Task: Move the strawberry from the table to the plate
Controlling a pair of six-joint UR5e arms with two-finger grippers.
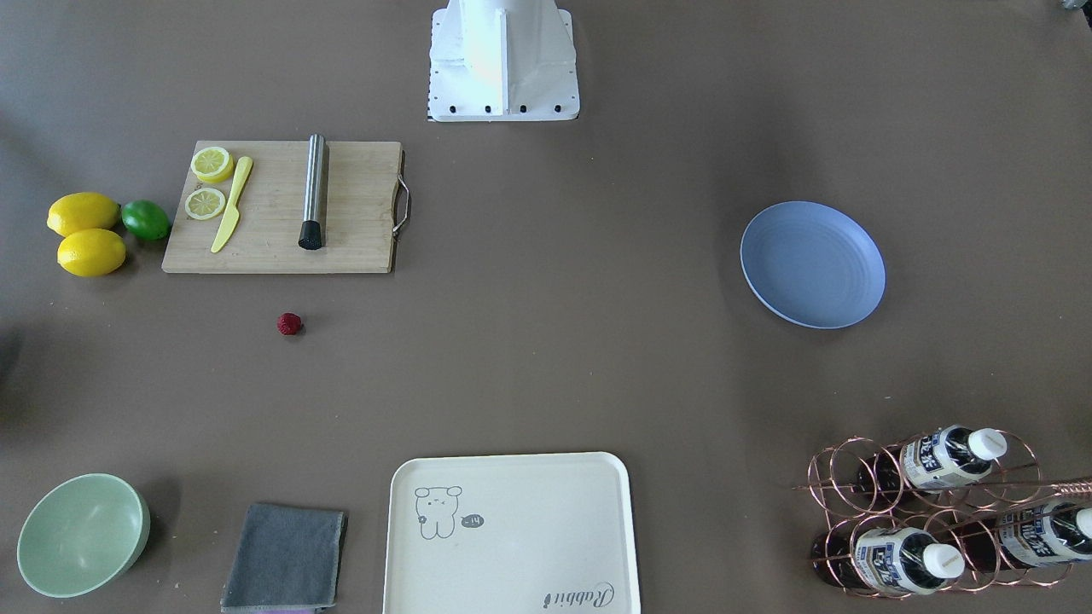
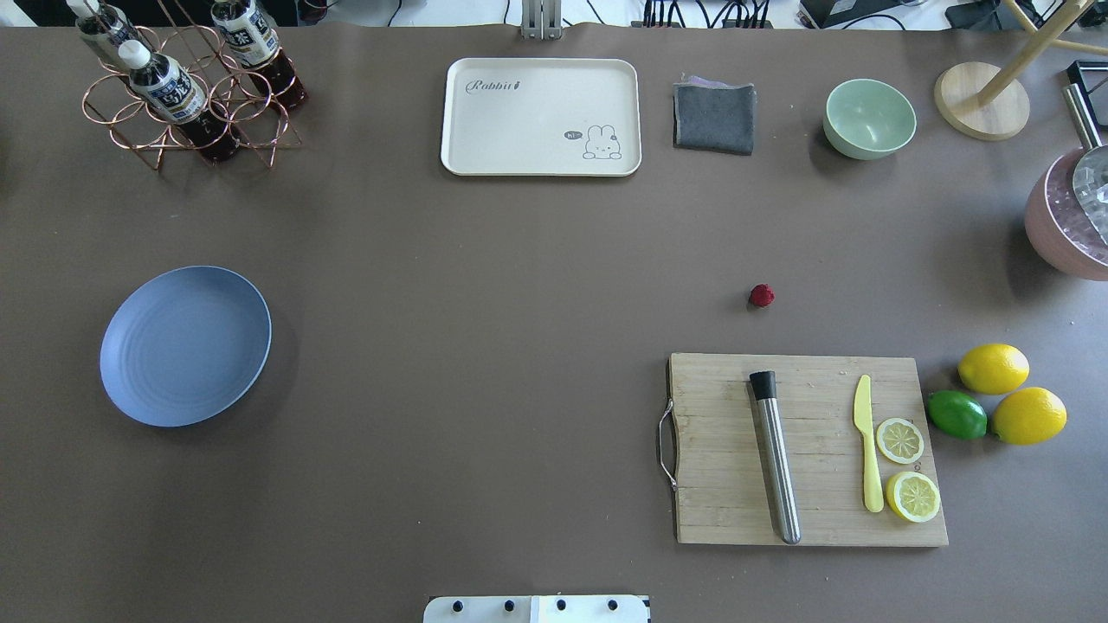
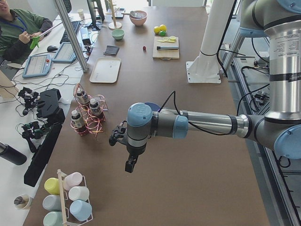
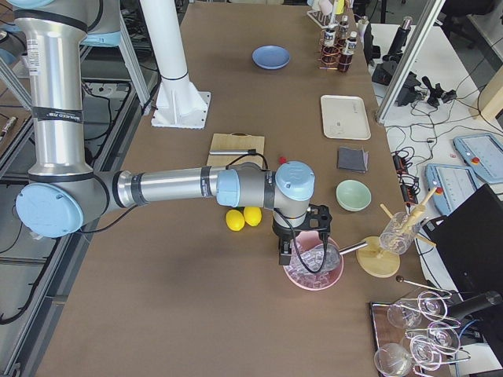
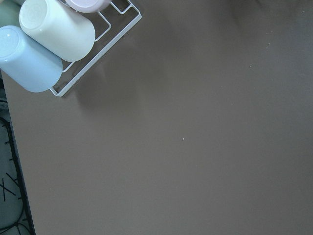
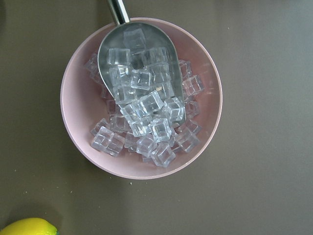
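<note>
The strawberry (image 1: 289, 323) (image 2: 762, 296), small and dark red, lies alone on the brown table (image 1: 554, 298) just past the cutting board. Far across the table rests the blue plate (image 1: 812, 264) (image 2: 185, 345), with nothing on it. Neither gripper is near either one. My left gripper (image 3: 128, 165) hangs over bare table at the robot's left end, beyond the plate. At the opposite end my right gripper (image 4: 285, 257) hovers over a pink bowl of ice (image 6: 141, 98). Both grippers appear only in the side views, so I cannot tell whether they are open or shut.
A wooden cutting board (image 2: 805, 448) carries a steel muddler, a yellow knife and lemon slices, with two lemons and a lime (image 2: 956, 414) beside it. Along the far edge stand a cream tray (image 2: 541, 117), grey cloth, green bowl (image 2: 869, 118) and bottle rack (image 2: 186, 86). A cup rack (image 5: 49, 44) sits below the left wrist.
</note>
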